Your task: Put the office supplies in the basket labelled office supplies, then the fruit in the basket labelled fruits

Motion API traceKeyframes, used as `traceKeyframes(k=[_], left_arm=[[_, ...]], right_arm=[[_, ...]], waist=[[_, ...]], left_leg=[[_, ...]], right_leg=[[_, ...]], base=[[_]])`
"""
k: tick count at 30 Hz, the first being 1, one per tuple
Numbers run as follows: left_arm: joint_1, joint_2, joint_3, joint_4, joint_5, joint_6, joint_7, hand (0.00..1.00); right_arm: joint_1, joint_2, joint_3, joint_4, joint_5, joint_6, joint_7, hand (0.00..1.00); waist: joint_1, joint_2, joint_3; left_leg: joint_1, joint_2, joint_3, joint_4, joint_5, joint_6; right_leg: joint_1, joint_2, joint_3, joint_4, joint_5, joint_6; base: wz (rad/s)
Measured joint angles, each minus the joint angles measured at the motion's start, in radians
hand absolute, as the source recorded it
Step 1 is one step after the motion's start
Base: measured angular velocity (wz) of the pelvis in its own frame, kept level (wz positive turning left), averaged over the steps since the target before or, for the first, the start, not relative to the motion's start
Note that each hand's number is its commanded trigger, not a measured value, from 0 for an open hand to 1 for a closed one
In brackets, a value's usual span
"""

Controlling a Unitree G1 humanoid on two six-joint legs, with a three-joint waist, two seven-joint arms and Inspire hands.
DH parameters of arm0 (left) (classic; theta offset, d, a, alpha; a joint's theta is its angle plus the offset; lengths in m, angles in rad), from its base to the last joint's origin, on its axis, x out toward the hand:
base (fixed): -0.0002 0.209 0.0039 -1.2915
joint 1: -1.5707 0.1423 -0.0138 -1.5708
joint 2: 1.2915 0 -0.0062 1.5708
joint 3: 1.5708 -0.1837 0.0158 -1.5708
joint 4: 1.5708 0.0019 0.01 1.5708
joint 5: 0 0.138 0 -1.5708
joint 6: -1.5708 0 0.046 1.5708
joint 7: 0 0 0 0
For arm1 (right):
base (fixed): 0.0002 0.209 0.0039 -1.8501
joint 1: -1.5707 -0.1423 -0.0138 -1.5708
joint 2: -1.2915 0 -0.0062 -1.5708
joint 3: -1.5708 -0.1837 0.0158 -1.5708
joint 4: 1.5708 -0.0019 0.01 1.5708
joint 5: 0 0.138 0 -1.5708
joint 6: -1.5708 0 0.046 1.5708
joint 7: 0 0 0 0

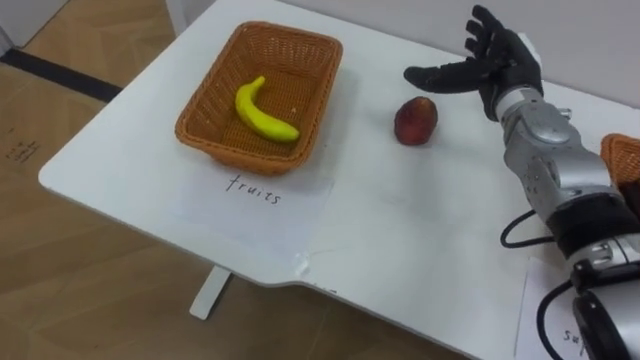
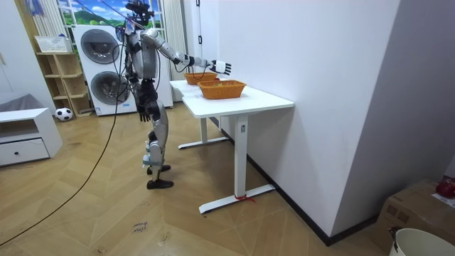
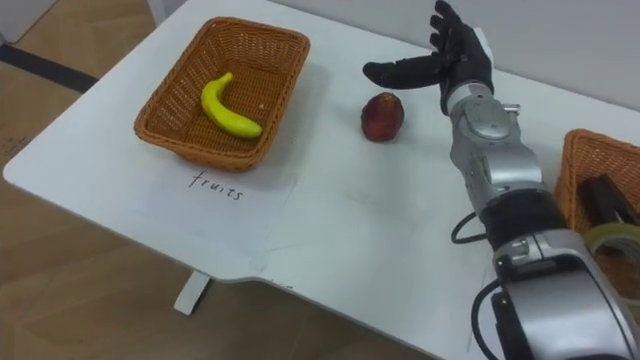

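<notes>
A yellow banana (image 1: 265,112) already lies inside the brown woven wicker basket (image 1: 210,95) that stands behind a paper sheet hand-lettered "fruits" (image 1: 255,190), so at least one piece of fruit is sorted. A round dark-red fruit (image 1: 415,120), probably an apple or a peach, sits on the bare white worktop (image 1: 420,220) just to the right of that basket and has yet to go in. The robot's black right hand (image 1: 500,65) hovers above and slightly beyond the red fruit with its fingers spread apart and holding nothing, the thumb stretched out toward the fruit's side. At the worktop's right end, a second woven wicker basket (image 3: 572,165) holds a dark blocky item (image 3: 600,200), possibly a stapler, and a clear tape roll (image 3: 612,240), so the office supplies appear largely dealt with. The left hand (image 2: 145,112) hangs by the robot's hip in the room view, too small there to tell how its fingers are set. The red fruit looks like the last loose item.
</notes>
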State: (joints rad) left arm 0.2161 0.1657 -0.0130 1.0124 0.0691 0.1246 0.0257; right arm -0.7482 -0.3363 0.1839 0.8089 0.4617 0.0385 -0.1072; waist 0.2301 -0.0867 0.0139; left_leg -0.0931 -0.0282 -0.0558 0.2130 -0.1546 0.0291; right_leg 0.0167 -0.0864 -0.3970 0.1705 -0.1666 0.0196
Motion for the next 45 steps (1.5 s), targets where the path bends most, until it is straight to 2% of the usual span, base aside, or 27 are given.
traceKeyframes(k=[5, 10, 11, 14, 16, 18, 27, 36, 41, 45], left_arm=[[-0.017, 0.000, 0.000, 0.001, -0.002, -0.003, -0.008, 0.00], [-0.037, 0.003, -0.001, 0.011, -0.001, -0.016, -0.002, 0.00], [-0.038, 0.002, -0.002, 0.010, -0.001, -0.016, 0.004, 0.00], [-0.041, 0.002, -0.003, 0.010, -0.003, -0.017, 0.005, 0.00], [-0.051, 0.007, -0.019, 0.011, -0.033, -0.017, 0.012, 0.00], [-0.057, 0.012, -0.038, 0.011, -0.040, -0.017, 0.021, 0.00], [-0.075, 0.012, -0.048, 0.033, -0.040, -0.017, 0.031, 0.00], [-0.097, 0.012, -0.073, 0.097, -0.042, -0.046, 0.031, 0.00], [-0.105, 0.013, -0.089, 0.113, -0.060, -0.056, 0.031, 0.00], [-0.114, 0.013, -0.089, 0.124, -0.061, -0.067, 0.031, 0.00]], right_arm=[[0.000, -0.001, 0.000, 0.015, 0.000, -0.006, 0.001, 0.00], [0.000, -0.001, 0.000, 0.048, 0.000, -0.019, 0.001, 0.00], [0.000, -0.001, 0.001, 0.048, -0.006, -0.019, 0.001, 0.00], [-0.002, -0.001, 0.000, 0.048, -0.042, -0.019, 0.000, 0.00], [-0.002, 0.000, 0.003, 0.048, -0.045, -0.019, -0.004, 0.00], [-0.003, 0.000, 0.012, 0.048, -0.057, -0.019, -0.004, 0.00], [-0.006, 0.009, 0.036, 0.049, -0.079, -0.018, 0.017, 0.00], [-0.004, 0.019, 0.070, 0.052, -0.190, -0.019, 0.033, 0.00], [-0.004, 0.019, 0.072, 0.055, -0.225, -0.039, 0.031, 0.00], [-0.005, 0.019, 0.072, 0.089, -0.246, -0.051, 0.022, 0.00]], waist=[[0.013, -0.001, 0.0011], [0.027, -0.011, 0.0077], [0.029, -0.013, 0.0088], [0.028, -0.013, 0.0102], [0.025, -0.014, 0.0173], [0.024, -0.016, 0.0191], [0.026, -0.018, 0.0203], [0.030, -0.020, 0.0243], [0.036, -0.022, 0.0252], [0.058, -0.027, 0.0281]], left_leg=[[-0.010, 0.001, 0.007, -0.004, 0.000, 0.000], [-0.031, 0.001, 0.013, -0.008, 0.001, 0.001], [-0.040, 0.001, 0.015, -0.007, 0.001, 0.001], [-0.057, 0.001, 0.021, -0.003, 0.002, 0.002], [-0.059, 0.001, 0.023, -0.003, 0.002, 0.002], [-0.063, 0.001, 0.024, -0.003, 0.002, 0.002], [-0.075, 0.002, 0.027, -0.007, 0.002, 0.002], [-0.077, 0.002, 0.027, -0.007, 0.002, 0.002], [-0.078, 0.003, 0.027, -0.007, 0.002, 0.002], [-0.079, 0.003, 0.025, -0.007, 0.002, 0.002]], right_leg=[[-0.018, 0.000, 0.013, 0.001, 0.000, 0.000], [-0.041, -0.001, 0.017, 0.002, 0.000, 0.000], [-0.052, 0.000, 0.029, 0.002, 0.000, 0.000], [-0.068, 0.000, 0.035, 0.003, 0.000, 0.001], [-0.071, -0.001, 0.035, 0.003, 0.001, 0.001], [-0.076, 0.000, 0.036, 0.001, 0.001, 0.001], [-0.090, 0.000, 0.038, 0.001, 0.001, 0.001], [-0.093, 0.001, 0.040, 0.002, 0.001, 0.001], [-0.095, 0.001, 0.038, 0.002, 0.001, 0.001], [-0.098, 0.001, 0.039, 0.003, 0.001, 0.001]], base=[[-0.07], [-0.02], [-0.03], [-0.04], [0.00], [-0.02], [0.00], [0.00], [0.00], [-0.03]])
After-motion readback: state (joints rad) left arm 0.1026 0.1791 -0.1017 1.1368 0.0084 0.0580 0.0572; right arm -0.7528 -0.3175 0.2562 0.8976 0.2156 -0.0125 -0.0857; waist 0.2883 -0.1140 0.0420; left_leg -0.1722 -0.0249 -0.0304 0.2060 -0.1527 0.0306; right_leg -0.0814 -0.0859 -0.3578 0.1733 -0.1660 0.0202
